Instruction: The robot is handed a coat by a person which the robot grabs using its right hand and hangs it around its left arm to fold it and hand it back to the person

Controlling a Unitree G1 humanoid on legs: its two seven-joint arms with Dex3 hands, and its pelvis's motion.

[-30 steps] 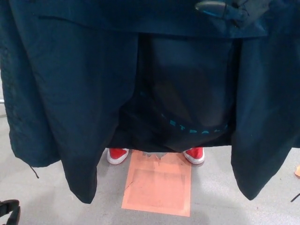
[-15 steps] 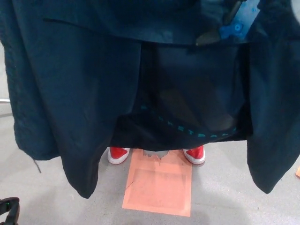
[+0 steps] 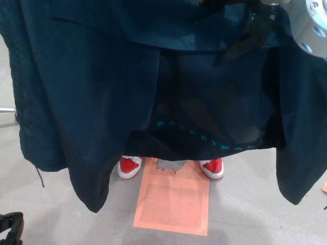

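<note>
1. The robot's right hand is up at the top of the coat, upper right; I cannot tell whether it has clamped on the cloth. The black shape low left, perhaps the left hand, is too cropped to read.
2. The dark coat hangs open across the view, so this looks like the handover step. Next it calls for a firm right-hand grip near the collar.
3. Beyond the coat, a person's red shoes stand at the edge of an orange mat.

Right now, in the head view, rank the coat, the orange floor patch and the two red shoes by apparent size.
1. coat, though nearest the camera.
2. orange floor patch.
3. red shoe at picture left and red shoe at picture right: alike, both partly hidden.
</note>
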